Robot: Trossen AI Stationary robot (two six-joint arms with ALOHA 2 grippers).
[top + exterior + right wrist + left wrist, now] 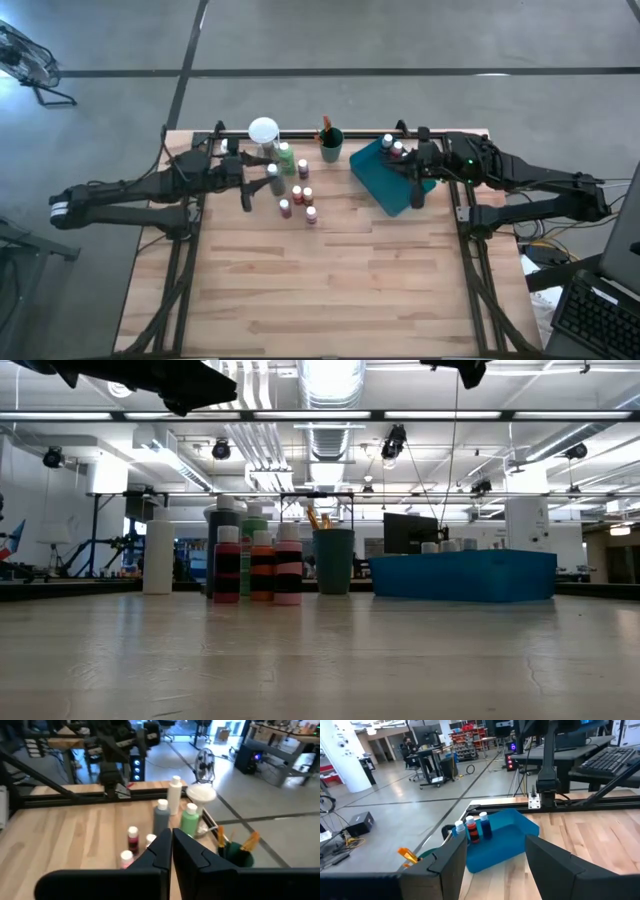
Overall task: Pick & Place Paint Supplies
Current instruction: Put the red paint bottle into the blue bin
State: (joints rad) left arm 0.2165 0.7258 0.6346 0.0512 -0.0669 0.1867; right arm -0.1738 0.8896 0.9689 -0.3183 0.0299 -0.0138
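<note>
A: Where are the paint bottles (297, 195) relative to the grippers?

B: Standing upright on the table (330, 270), just beside the left gripper (246, 187), toward the table's middle. The right gripper (417, 187) hangs over the teal tray (385, 185), well apart from them.

A: Gripper states?

B: Left: half open, holding nothing. Right: fingers pressed together, empty. The left arm is nearer.

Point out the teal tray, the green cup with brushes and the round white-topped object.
teal tray (385, 185): high view, bare floor.
green cup (331, 147): high view, rim.
round white-topped object (263, 130): high view, white top.
</note>
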